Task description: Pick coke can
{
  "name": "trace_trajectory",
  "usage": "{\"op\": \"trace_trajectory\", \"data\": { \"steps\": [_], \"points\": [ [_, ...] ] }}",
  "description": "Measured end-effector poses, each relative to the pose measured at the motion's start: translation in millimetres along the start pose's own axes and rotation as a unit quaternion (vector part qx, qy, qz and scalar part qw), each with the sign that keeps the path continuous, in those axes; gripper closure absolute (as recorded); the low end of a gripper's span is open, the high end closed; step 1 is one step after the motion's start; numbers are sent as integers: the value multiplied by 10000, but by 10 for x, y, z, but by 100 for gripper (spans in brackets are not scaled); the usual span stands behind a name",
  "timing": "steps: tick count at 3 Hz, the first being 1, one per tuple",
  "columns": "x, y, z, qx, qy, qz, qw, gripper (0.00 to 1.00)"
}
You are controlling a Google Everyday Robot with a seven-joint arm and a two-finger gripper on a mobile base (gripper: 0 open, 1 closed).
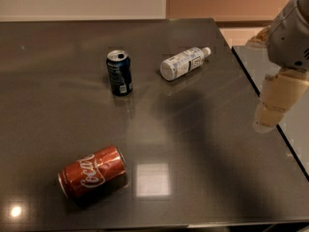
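One gripper (268,122) by table's (203,144) right edge, holding nothing, opening unclear, coke can (92,172) well apart

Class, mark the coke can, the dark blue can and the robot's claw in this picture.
coke can (92,172): camera view, lettered red side.
dark blue can (119,75): camera view, middle of its upright side.
claw (267,123): camera view, lower end, far right, apart from both cans.
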State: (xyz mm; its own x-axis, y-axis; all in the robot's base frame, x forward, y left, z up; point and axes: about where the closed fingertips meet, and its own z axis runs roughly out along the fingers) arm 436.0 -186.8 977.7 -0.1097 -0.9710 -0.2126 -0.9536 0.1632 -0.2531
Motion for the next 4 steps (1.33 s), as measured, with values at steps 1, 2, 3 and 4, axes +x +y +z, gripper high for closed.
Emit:
{"op": "trace_trajectory", "data": {
  "steps": [1,2,3,4],
  "points": [
    [-422,111,120,-167,-244,-682,9972,0],
    [-877,233,294,-383,-539,-1267,9897,0],
    [-1286,331,478,-641,-898,-1681,9796,0],
    [-1578,442,699,-914,-1185,-1955,9692,0]
  ]
}}
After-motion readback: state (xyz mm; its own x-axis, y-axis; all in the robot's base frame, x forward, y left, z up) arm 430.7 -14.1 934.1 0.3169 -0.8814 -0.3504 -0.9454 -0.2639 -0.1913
